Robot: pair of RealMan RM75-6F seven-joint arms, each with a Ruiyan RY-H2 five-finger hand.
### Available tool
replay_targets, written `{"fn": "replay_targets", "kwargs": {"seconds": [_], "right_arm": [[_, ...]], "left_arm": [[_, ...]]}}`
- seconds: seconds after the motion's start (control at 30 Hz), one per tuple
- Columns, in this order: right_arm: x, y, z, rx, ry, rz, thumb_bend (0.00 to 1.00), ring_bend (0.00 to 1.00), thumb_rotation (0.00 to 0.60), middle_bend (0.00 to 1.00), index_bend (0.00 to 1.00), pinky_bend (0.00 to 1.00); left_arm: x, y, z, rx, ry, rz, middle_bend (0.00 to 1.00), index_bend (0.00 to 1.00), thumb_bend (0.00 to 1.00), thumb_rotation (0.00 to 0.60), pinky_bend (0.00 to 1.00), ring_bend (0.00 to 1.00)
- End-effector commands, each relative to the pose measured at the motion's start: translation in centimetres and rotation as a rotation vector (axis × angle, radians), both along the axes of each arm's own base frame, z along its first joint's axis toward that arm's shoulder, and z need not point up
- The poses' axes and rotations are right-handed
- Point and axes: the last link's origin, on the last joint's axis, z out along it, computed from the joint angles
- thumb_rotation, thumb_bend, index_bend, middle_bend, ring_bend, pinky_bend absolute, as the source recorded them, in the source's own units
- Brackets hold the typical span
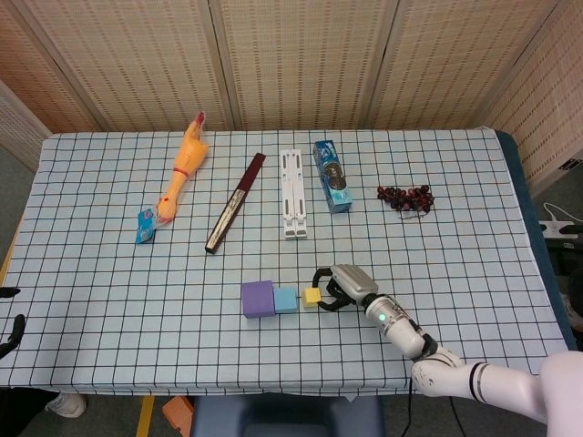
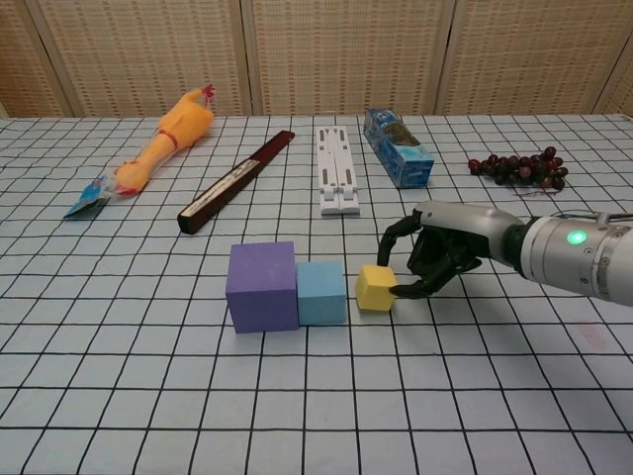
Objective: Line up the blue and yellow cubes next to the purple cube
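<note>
The purple cube (image 1: 258, 299) (image 2: 262, 286) stands near the table's front middle, with the light blue cube (image 1: 286, 299) (image 2: 321, 292) touching its right side. Just right of the blue one, a narrow gap away, is the small yellow cube (image 1: 312, 296) (image 2: 375, 288), low at the cloth. My right hand (image 1: 342, 287) (image 2: 435, 252) pinches it from the right between thumb and a finger. Only dark fingertips of my left hand (image 1: 9, 323) show at the left edge of the head view, far from the cubes.
Across the back of the checked cloth lie a rubber chicken (image 1: 182, 173) (image 2: 163, 139), a dark flat stick (image 1: 235, 202), a white folding stand (image 1: 292, 193), a blue packet (image 1: 332, 175) and dark grapes (image 1: 406, 197).
</note>
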Motion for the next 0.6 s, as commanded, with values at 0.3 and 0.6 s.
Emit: {"fn": "replay_targets", "kwargs": {"seconds": [0.3, 0.6], "right_arm": [[0.44, -0.12, -0.53, 0.0, -0.014, 0.004, 0.3, 1.0, 0.6, 0.93, 0.51, 1.0], [0.54, -0.25, -0.85, 0.004, -0.015, 0.004, 0.3, 1.0, 0.6, 0.93, 0.51, 1.0]], "left_arm": [[0.02, -0.02, 0.02, -0.001, -0.003, -0.003, 0.39, 0.36, 0.41, 0.6, 0.41, 0.32], [-0.02, 0.0, 0.05, -0.001, -0.003, -0.002, 0.39, 0.36, 0.42, 0.6, 0.41, 0.32]]}}
